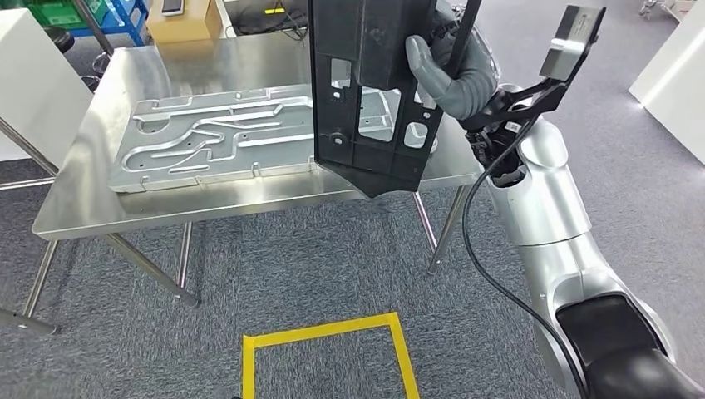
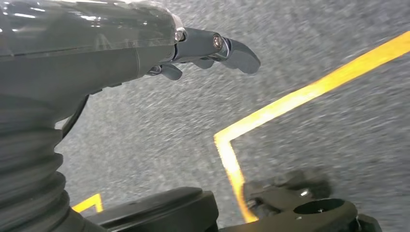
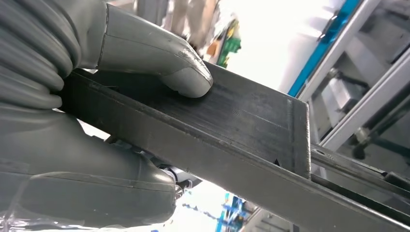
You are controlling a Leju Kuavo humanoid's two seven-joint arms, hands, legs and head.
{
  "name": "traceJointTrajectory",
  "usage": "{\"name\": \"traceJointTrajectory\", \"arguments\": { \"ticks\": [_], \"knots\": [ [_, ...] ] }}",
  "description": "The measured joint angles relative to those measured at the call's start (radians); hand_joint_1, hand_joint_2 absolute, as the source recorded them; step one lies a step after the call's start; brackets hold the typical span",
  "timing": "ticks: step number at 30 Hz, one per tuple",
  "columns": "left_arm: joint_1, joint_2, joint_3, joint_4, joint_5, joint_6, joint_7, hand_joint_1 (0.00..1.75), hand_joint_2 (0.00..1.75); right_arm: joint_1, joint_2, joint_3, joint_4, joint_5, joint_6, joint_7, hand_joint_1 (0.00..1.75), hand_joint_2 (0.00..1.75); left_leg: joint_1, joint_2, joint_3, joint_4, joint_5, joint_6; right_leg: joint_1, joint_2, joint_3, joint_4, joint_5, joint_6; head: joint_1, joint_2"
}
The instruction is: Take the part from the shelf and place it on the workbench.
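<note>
In the head view, the right hand (image 1: 453, 75) holds the black part (image 1: 370, 91) upright in the air, its lower edge hanging over the near right side of the steel surface (image 1: 91, 199). The thumb lies across the part's face near one side edge while the rest of the hand sits behind it, so the panel is pinched by its rim; that grip probably keeps the cut-out face free and lets the long piece hang down under its own weight. A silver ribbed plate (image 1: 216, 137) already lies flat on the surface, taking up much of its middle, which likely explains why the part is carried toward the right end. On the carpet in front of the surface, a yellow tape square (image 1: 328, 337) appears to mark where the robot should stand.

In the left wrist view, the left hand (image 2: 212, 50) holds nothing, its fingers loosely extended and apart above the grey carpet and the yellow tape; the arm seems to hang idle because one hand is enough for the carry.

In the right wrist view, the thumb presses flat on the part's dark face, and the ribbed palm braces the edge below. The part is clamped firmly and is not yet set down.
</note>
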Motion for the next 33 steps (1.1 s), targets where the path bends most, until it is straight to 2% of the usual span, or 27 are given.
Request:
{"name": "traceJointTrajectory", "arguments": {
  "ticks": [1, 3, 4, 5, 7, 8, 9, 11, 12, 13, 14, 16, 17, 18, 20, 23, 25, 27, 28, 29, 30, 32, 33],
  "knots": [
    [0.002, 0.0, 0.001, 0.0, 0.002, 0.0, -0.002, 0.0, 1.75, -0.001, -0.001, 0.002, 0.004, 0.02, -0.013, -0.004, 1.73, 1.75, -0.003, 0.001, -0.003, -0.066, 0.084, 0.005, 0.0, 0.001, 0.02, -0.001, -0.017, 0.002, 0.0, 0.0],
    [0.005, 0.001, 0.006, 0.0, 0.005, -0.002, -0.007, 0.0, 1.75, -0.002, -0.005, 0.008, 0.014, 0.096, -0.055, -0.021, 1.73, 1.75, -0.011, 0.001, -0.01, -0.176, 0.274, 0.015, 0.002, 0.007, 0.049, 0.003, -0.051, 0.012, 0.0, 0.0],
    [0.005, 0.0, 0.008, 0.0, 0.006, -0.003, -0.009, 0.0, 1.75, -0.005, -0.009, 0.013, 0.019, 0.147, -0.081, -0.031, 1.73, 1.75, -0.014, 0.0, -0.012, -0.2, 0.329, 0.019, 0.003, 0.01, 0.055, 0.003, -0.064, 0.019, 0.0, 0.0],
    [0.002, 0.0, 0.011, 0.0, 0.005, -0.004, -0.011, 0.0, 1.75, -0.011, -0.014, 0.018, 0.023, 0.203, -0.106, -0.039, 1.73, 1.75, -0.017, -0.001, -0.014, -0.203, 0.341, 0.021, 0.004, 0.013, 0.061, 0.001, -0.075, 0.026, 0.0, 0.0],
    [-0.003, -0.003, 0.013, 0.0, 0.004, -0.004, -0.013, 0.0, 1.75, -0.038, -0.025, 0.026, 0.034, 0.303, -0.15, -0.052, 1.73, 1.75, -0.014, -0.001, -0.006, -0.206, 0.333, 0.029, 0.002, 0.011, 0.067, -0.004, -0.092, 0.036, 0.0, 0.0],
    [-0.004, -0.004, 0.014, 0.0, 0.004, -0.004, -0.013, 0.0, 1.75, -0.057, -0.031, 0.029, 0.043, 0.342, -0.169, -0.061, 1.73, 1.75, -0.012, -0.001, -0.001, -0.212, 0.329, 0.035, 0.001, 0.01, 0.058, 0.015, -0.106, 0.039, 0.0, 0.0],
    [-0.004, -0.006, 0.015, 0.0, 0.004, -0.004, -0.014, 0.0, 1.75, -0.077, -0.035, 0.031, 0.055, 0.377, -0.187, -0.071, 1.73, 1.75, -0.009, -0.002, 0.005, -0.217, 0.324, 0.04, 0.001, 0.008, 0.035, 0.056, -0.126, 0.041, 0.0, 0.0],
    [-0.004, -0.007, 0.017, 0.0, 0.004, -0.004, -0.013, 0.0, 1.75, -0.108, -0.041, 0.038, 0.088, 0.459, -0.23, -0.095, 1.73, 1.75, -0.011, -0.003, 0.014, -0.217, 0.31, 0.049, 0.003, 0.006, -0.058, 0.193, -0.167, 0.043, 0.0, 0.0],
    [-0.004, -0.007, 0.017, 0.0, 0.005, -0.004, -0.012, 0.0, 1.75, -0.118, -0.043, 0.044, 0.106, 0.511, -0.258, -0.107, 1.73, 1.75, -0.011, -0.004, 0.019, -0.215, 0.301, 0.051, 0.004, 0.006, -0.109, 0.253, -0.172, 0.043, 0.0, 0.0],
    [-0.004, -0.007, 0.018, 0.0, 0.005, -0.004, -0.01, 0.0, 1.75, -0.125, -0.046, 0.052, 0.126, 0.566, -0.289, -0.117, 1.73, 1.75, -0.012, -0.007, 0.026, -0.212, 0.292, 0.052, 0.005, 0.006, -0.148, 0.283, -0.156, 0.043, 0.0, 0.0],
    [-0.004, -0.007, 0.018, 0.0, 0.006, -0.004, -0.009, 0.0, 1.75, -0.132, -0.049, 0.061, 0.144, 0.62, -0.319, -0.125, 1.73, 1.75, -0.012, -0.011, 0.035, -0.207, 0.281, 0.051, 0.006, 0.006, -0.167, 0.271, -0.117, 0.043, 0.0, 0.0],
    [-0.002, -0.007, 0.019, 0.001, 0.006, -0.004, -0.008, 0.0, 1.75, -0.151, -0.052, 0.083, 0.179, 0.739, -0.389, -0.135, 1.73, 1.75, -0.013, -0.017, 0.053, -0.195, 0.257, 0.047, 0.007, 0.006, -0.159, 0.159, -0.003, 0.036, 0.0, 0.0],
    [-0.002, -0.008, 0.019, 0.001, 0.006, -0.004, -0.007, 0.0, 1.75, -0.167, -0.053, 0.097, 0.197, 0.811, -0.429, -0.137, 1.73, 1.75, -0.014, -0.019, 0.057, -0.188, 0.248, 0.044, 0.01, 0.007, -0.149, 0.104, 0.041, 0.031, 0.0, 0.0],
    [-0.002, -0.008, 0.019, 0.001, 0.006, -0.003, -0.006, 0.0, 1.75, -0.184, -0.053, 0.114, 0.214, 0.889, -0.47, -0.134, 1.73, 1.75, -0.015, -0.019, 0.056, -0.183, 0.242, 0.04, 0.013, 0.007, -0.141, 0.065, 0.064, 0.025, 0.0, 0.0],
    [-0.003, -0.008, 0.019, 0.002, 0.001, 0.003, -0.004, 0.0, 1.75, -0.215, -0.048, 0.164, 0.251, 1.083, -0.55, -0.109, 1.73, 1.75, -0.015, -0.019, 0.052, -0.181, 0.239, 0.032, 0.02, 0.007, -0.138, 0.041, 0.065, 0.016, 0.001, 0.0],
    [-0.004, -0.008, 0.019, 0.001, -0.017, 0.022, -0.003, 0.0, 1.75, -0.247, -0.028, 0.242, 0.335, 1.356, -0.644, -0.059, 1.73, 1.75, -0.016, -0.016, 0.049, -0.168, 0.223, 0.016, 0.012, 0.004, -0.12, 0.021, 0.064, 0.003, 0.001, 0.0],
    [-0.006, -0.007, 0.016, 0.001, -0.035, 0.04, -0.003, 0.0, 1.75, -0.261, -0.006, 0.278, 0.407, 1.454, -0.689, -0.041, 1.73, 1.75, -0.01, -0.01, 0.011, -0.08, 0.18, 0.002, 0.008, 0.0, -0.106, 0.014, 0.062, -0.004, 0.001, 0.0],
    [-0.011, -0.007, 0.008, 0.001, -0.063, 0.061, -0.001, 0.0, 1.75, -0.268, 0.016, 0.303, 0.495, 1.511, -0.724, -0.03, 1.73, 1.75, 0.001, -0.004, -0.051, 0.048, 0.136, -0.008, 0.008, -0.005, -0.096, 0.014, 0.055, -0.006, 0.001, 0.0],
    [-0.013, -0.007, 0.002, 0.001, -0.077, 0.069, 0.001, 0.0, 1.75, -0.268, 0.025, 0.312, 0.541, 1.531, -0.736, -0.026, 1.73, 1.75, 0.006, -0.001, -0.069, 0.08, 0.132, -0.012, 0.008, -0.007, -0.092, 0.014, 0.052, -0.005, 0.001, 0.0],
    [-0.015, -0.007, -0.004, 0.001, -0.089, 0.075, 0.002, 0.0, 1.75, -0.266, 0.034, 0.321, 0.586, 1.548, -0.747, -0.022, 1.73, 1.75, 0.01, 0.0, -0.069, 0.076, 0.147, -0.016, 0.007, -0.009, -0.087, 0.014, 0.049, -0.003, 0.001, 0.0],
    [-0.015, -0.007, -0.01, 0.001, -0.097, 0.078, 0.002, 0.0, 1.75, -0.263, 0.04, 0.327, 0.625, 1.559, -0.757, -0.019, 1.73, 1.75, 0.014, 0.002, -0.048, 0.028, 0.179, -0.018, 0.005, -0.009, -0.082, 0.015, 0.045, 0.0, 0.001, 0.0],
    [-0.012, -0.008, -0.019, 0.001, -0.103, 0.078, 0.003, 0.0, 1.75, -0.259, 0.049, 0.337, 0.686, 1.57, -0.775, -0.015, 1.73, 1.75, 0.018, 0.002, 0.018, -0.109, 0.238, -0.022, 0.003, -0.009, -0.076, 0.018, 0.037, 0.01, 0.001, 0.0],
    [-0.01, -0.008, -0.022, 0.001, -0.101, 0.072, 0.001, 0.0, 1.75, -0.259, 0.054, 0.34, 0.712, 1.571, -0.779, -0.013, 1.73, 1.75, 0.017, 0.001, 0.043, -0.158, 0.251, -0.02, 0.003, -0.008, -0.076, 0.019, 0.034, 0.016, 0.001, 0.0]
  ]
}}
